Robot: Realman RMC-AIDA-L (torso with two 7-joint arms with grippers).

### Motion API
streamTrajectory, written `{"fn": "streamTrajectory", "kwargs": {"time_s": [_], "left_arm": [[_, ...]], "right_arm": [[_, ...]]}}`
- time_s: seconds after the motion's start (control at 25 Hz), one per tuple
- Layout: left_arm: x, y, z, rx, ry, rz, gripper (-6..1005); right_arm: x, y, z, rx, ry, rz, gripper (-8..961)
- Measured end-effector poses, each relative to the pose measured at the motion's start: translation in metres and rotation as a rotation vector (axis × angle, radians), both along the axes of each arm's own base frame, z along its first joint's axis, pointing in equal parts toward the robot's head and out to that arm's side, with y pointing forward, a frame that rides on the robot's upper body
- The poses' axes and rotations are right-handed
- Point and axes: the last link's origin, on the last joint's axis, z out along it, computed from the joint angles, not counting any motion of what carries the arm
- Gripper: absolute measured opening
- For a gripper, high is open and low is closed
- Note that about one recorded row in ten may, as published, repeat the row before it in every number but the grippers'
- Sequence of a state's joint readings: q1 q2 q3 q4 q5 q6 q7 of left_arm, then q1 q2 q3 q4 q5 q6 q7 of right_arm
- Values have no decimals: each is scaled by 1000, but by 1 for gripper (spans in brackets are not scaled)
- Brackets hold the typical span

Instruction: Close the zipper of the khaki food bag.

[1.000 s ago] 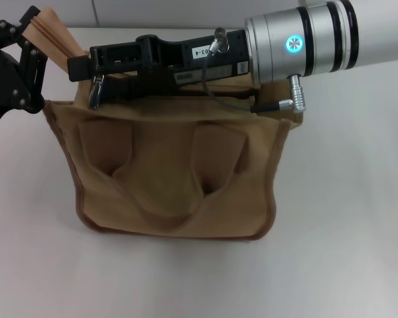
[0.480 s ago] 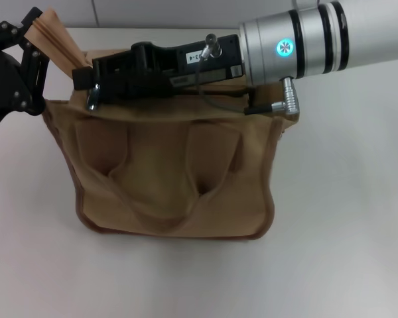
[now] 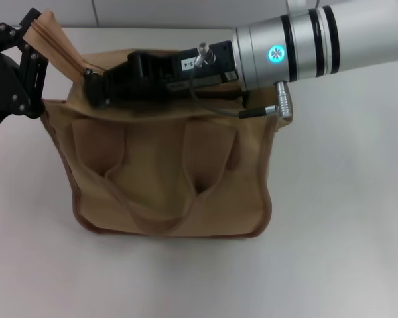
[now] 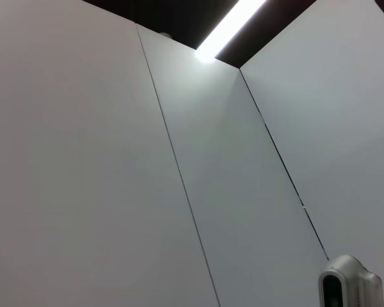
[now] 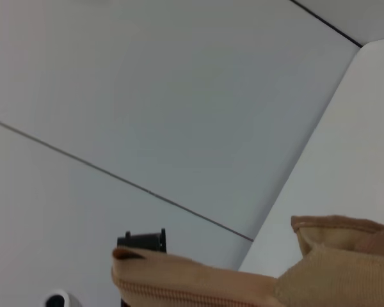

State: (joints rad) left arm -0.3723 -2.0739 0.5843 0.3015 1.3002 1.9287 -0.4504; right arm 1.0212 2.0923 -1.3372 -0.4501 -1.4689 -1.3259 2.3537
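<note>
While the khaki food bag [image 3: 172,172] stands on the tabletop [image 3: 345,218] | left gripper [image 3: 26,59] clenched on bag's far-left corner flap | right gripper [image 3: 96,89] beside that corner, grasp unreadable | risk: zipper pull slips, bag drags

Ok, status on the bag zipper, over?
Right gripper over khaki food bag top, left end. Left gripper pinching left-end fabric. Zipper mostly hidden under right arm.
</note>
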Motion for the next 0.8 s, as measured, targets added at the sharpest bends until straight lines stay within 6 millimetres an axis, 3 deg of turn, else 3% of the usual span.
{"fn": "streamTrajectory", "kwargs": {"time_s": [0.32,0.56,0.8], "left_arm": [[-8,4,0,11,9,69,17],[-23,5,4,42,-3,169,17],[-34,3,4,47,8,238,17]], "right_arm": [[18,-5,9,81,7,74,10],[36,-9,27,176,7,105,22],[70,-19,51,230,10,83,35]]}}
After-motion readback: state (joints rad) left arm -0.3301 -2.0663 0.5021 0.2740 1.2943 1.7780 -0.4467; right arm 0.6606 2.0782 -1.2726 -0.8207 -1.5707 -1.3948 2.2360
